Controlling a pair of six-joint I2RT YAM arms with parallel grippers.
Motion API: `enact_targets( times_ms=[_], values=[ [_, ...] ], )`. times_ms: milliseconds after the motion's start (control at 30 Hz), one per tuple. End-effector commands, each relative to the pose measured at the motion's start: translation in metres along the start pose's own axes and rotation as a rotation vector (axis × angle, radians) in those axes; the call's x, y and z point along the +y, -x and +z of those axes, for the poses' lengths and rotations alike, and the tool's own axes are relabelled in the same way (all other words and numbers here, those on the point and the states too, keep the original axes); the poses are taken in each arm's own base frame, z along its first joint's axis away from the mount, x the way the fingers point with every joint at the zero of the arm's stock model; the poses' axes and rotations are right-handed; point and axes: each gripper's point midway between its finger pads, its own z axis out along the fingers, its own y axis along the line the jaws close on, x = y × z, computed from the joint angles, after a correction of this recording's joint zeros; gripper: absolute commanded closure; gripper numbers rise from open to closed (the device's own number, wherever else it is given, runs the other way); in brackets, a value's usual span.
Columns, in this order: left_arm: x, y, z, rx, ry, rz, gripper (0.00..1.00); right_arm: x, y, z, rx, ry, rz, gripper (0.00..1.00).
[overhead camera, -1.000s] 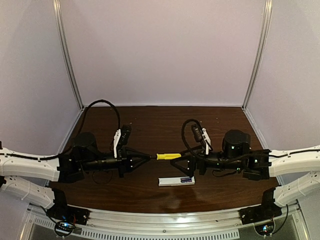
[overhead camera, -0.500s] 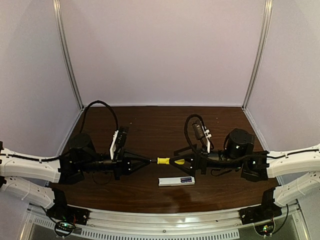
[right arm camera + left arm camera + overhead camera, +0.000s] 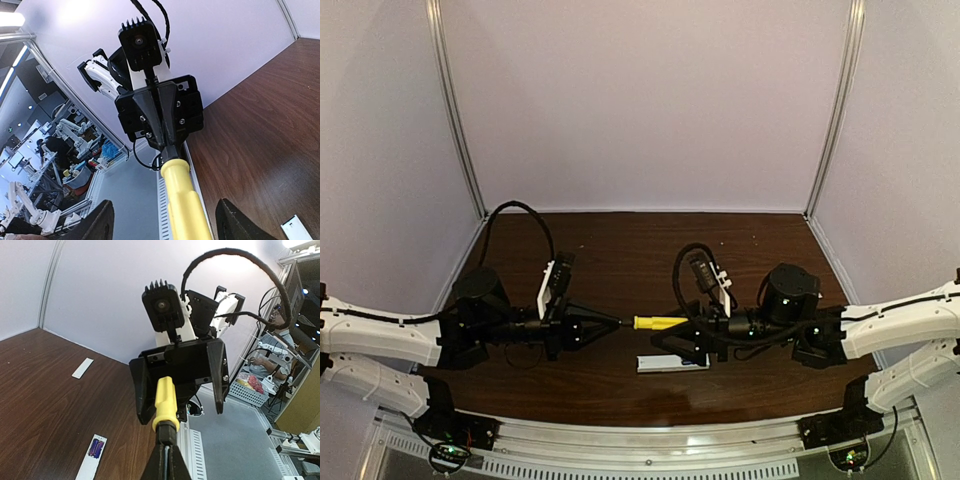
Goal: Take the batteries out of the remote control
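Observation:
The white remote control (image 3: pixel 670 363) lies on the table near the front, partly under my right gripper. In the left wrist view the remote control (image 3: pixel 86 466) lies open with two purple-blue batteries (image 3: pixel 96 447) in its bay. My left gripper (image 3: pixel 616 321) is shut on the dark shaft of a yellow-handled screwdriver (image 3: pixel 658 322) and holds it level above the table. It shows the same way in the left wrist view (image 3: pixel 166 462). My right gripper (image 3: pixel 670 332) is open, its fingers (image 3: pixel 97 225) on either side of the yellow handle (image 3: pixel 186 207) without touching it.
A thin flat white cover strip (image 3: pixel 83 368) lies on the brown table (image 3: pixel 620 250) farther off. A white corner (image 3: pixel 298 228) shows at the lower right of the right wrist view; I cannot tell which piece it is. Walls close the back and sides.
My right gripper has moved left and lower, so its open fingers now straddle the yellow handle. The left gripper has kept hold of the screwdriver and hardly moved.

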Motion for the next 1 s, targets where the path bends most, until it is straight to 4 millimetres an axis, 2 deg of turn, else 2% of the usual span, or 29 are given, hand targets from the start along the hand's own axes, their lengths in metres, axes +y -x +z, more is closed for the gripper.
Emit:
enact_targets(
  times_ms=[0, 333, 967],
  values=[
    [-0.005, 0.009, -0.002, -0.040, -0.030, 0.013, 1.00, 0.020, 0.009, 0.002, -0.032, 0.081, -0.053, 0.32],
    [-0.006, 0.009, -0.003, -0.041, -0.030, 0.011, 1.00, 0.028, 0.010, 0.004, -0.040, 0.112, -0.063, 0.52],
    [-0.005, 0.008, -0.003, -0.040, -0.022, 0.013, 1.00, 0.015, 0.018, 0.003, -0.092, 0.032, -0.073, 0.62]
  ],
)
